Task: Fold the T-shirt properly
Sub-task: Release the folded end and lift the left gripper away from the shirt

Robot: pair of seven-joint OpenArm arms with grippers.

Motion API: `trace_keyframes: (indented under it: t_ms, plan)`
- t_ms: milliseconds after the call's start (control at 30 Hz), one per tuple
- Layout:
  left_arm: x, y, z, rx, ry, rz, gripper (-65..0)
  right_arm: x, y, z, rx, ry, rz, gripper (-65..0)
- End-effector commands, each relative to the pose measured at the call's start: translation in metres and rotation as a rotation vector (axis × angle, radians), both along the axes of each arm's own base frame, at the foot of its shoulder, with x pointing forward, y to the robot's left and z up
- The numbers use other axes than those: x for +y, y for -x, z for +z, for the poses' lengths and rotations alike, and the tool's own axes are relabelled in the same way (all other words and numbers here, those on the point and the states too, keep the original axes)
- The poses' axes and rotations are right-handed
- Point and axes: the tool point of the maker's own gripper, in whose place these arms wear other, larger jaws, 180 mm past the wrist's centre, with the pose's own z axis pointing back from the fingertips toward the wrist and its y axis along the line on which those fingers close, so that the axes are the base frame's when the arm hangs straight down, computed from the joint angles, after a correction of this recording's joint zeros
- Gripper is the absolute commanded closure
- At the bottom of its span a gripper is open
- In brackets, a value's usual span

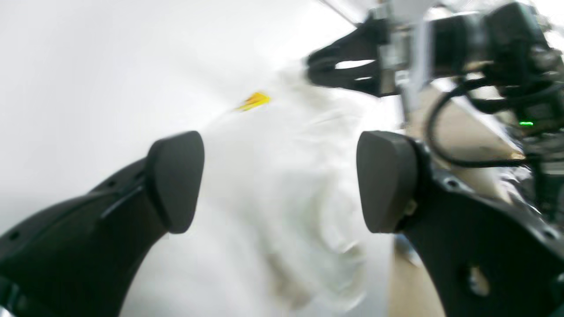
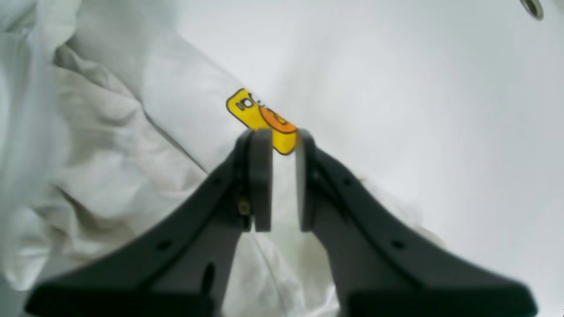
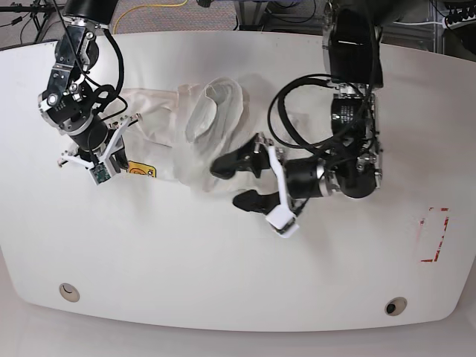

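Here, T-shirt [image 3: 190, 141] bunched on white table [image 3: 223, 260], left jaws [image 3: 232, 182] spread beside its edge, right jaws [image 2: 276, 176] nearly shut above its hem.

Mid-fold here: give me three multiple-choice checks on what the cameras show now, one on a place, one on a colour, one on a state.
1. Where does the T-shirt lie on the table in the base view?
A. upper left of centre
B. lower right corner
C. hanging off the near edge

2. What colour is the small label at the shirt's edge?
A. blue
B. yellow-orange
C. green

3. How does the left hand stand?
A. shut on cloth
B. open, holding nothing
C. out of view

Answers: 1 A, the bunched shirt lies there. 2 B, the right wrist view shows it. 3 B, its pads stand wide apart over the cloth.
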Motion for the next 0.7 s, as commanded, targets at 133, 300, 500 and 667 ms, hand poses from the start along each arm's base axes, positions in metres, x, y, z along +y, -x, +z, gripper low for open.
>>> trace_keyframes:
  t_ms: [133,300,500,667]
  plan:
    - [0.066,-0.041,0.012,-0.131,-0.092,0.187,-50.3,0.010,-0.021,0.025,-0.095,-0.050,-0.003,-8.9]
    - [0.093,-0.054,0.006,-0.157,-0.172,0.276,-44.3,0.006,-0.025,0.026,-0.098,-0.007,-0.020,-9.0]
    - [0.087,-0.055,-0.005,-0.182,-0.244,0.260,-38.2,0.004,-0.023,0.030,-0.107,0.025,-0.024,-9.4]
    - [0.089,-0.053,-0.011,-0.178,-0.277,0.256,-38.5,0.023,-0.017,0.029,-0.093,-0.008,-0.024,-10.8]
